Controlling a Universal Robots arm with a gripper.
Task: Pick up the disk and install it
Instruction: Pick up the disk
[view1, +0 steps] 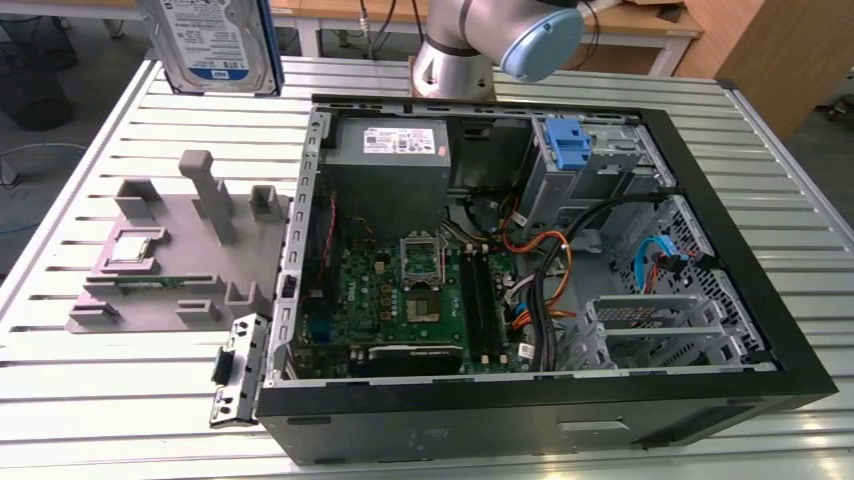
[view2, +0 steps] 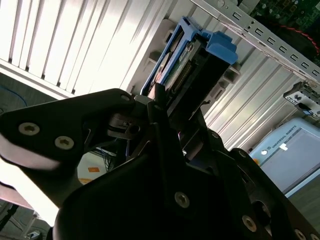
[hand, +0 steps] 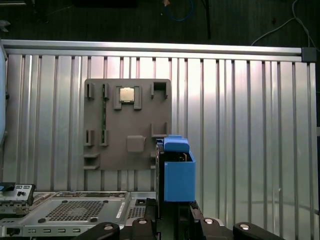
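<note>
We see the jaws closed on the disk. The gripper clamps it by its near end, with one black finger pressed against each flat side, and the blue rails run along the disk's edges away from the gripper. In the first wrist view we look along the disk end-on. There it hangs over the slatted table, just beside one edge of the grey fixture and not touching it. A chip sits in a pocket of that fixture.

In the exterior view the disk is at eleven o'clock, upright and lifted off the table, with its white-and-blue label facing the camera and its upper part cut off by the frame. The arm stands at twelve o'clock, behind the open case, which takes up the middle of the table and reaches toward five o'clock. The fixture lies at nine o'clock from the case, near it, and the disk is well apart from both.

Inside the case the grey power supply sits at the twelve o'clock end. A bare blue bracket stands at one o'clock in a metal bay. The green motherboard covers the floor toward seven o'clock, and orange and black cables loop past its three o'clock side. A silver cage sits at four o'clock. A small metal plate leans against the outside of the case at its eight o'clock corner.
</note>
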